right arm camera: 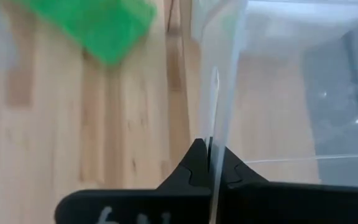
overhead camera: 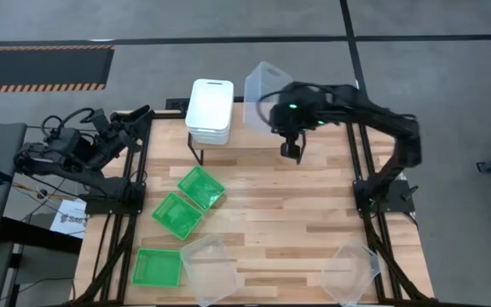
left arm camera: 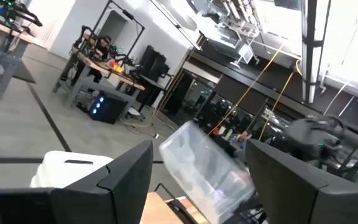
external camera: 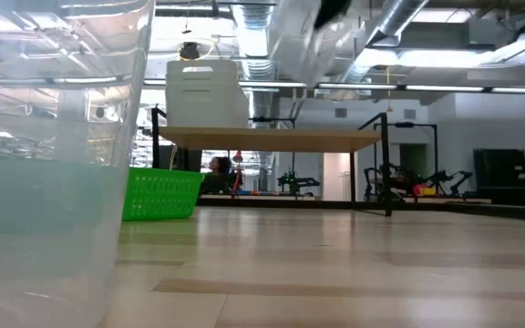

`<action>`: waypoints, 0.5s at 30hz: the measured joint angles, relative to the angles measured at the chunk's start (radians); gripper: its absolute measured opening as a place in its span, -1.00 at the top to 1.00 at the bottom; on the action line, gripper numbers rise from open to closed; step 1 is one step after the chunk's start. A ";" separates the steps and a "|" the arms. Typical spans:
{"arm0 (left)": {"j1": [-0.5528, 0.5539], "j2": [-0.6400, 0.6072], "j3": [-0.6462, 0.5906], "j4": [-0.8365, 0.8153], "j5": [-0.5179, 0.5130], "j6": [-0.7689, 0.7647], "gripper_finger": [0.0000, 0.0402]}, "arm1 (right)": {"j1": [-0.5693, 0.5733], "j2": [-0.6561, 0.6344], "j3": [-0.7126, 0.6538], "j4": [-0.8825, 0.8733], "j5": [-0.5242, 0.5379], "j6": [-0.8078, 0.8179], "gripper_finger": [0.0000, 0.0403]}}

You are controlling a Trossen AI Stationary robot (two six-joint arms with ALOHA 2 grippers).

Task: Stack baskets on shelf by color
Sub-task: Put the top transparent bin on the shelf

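Clamped between the closed fingers of the right gripper [right arm camera: 209,167], the thin wall of 1 clear basket [right arm camera: 278,81] fills the right wrist view; from above, that held basket [overhead camera: 263,83] hangs tilted over the far part of the shelf [overhead camera: 254,136], just beside the white stack [overhead camera: 209,110]. That stack sits on the shelf's left end and looks like all 3 white baskets nested, so I judge the white colour done. Clear is only beginning: 2 more clear baskets [overhead camera: 210,269] [overhead camera: 349,273] lie on the table [overhead camera: 297,213] near its front edge. All 3 green baskets [overhead camera: 200,187] [overhead camera: 176,214] [overhead camera: 157,268] also wait on the table, untouched. Well off to the side, the left gripper [left arm camera: 197,180] stands open and empty, parked beyond the table's left edge.
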 joint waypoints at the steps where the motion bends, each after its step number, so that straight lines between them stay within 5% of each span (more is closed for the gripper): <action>1: 0.000 0.000 0.000 -0.006 0.000 0.006 -0.22 | -0.018 0.032 0.014 -0.032 -0.009 -0.032 1.00; 15: 0.000 0.000 0.000 -0.126 -0.045 -0.074 -0.22 | -0.105 0.346 0.187 -0.136 -0.040 -0.172 1.00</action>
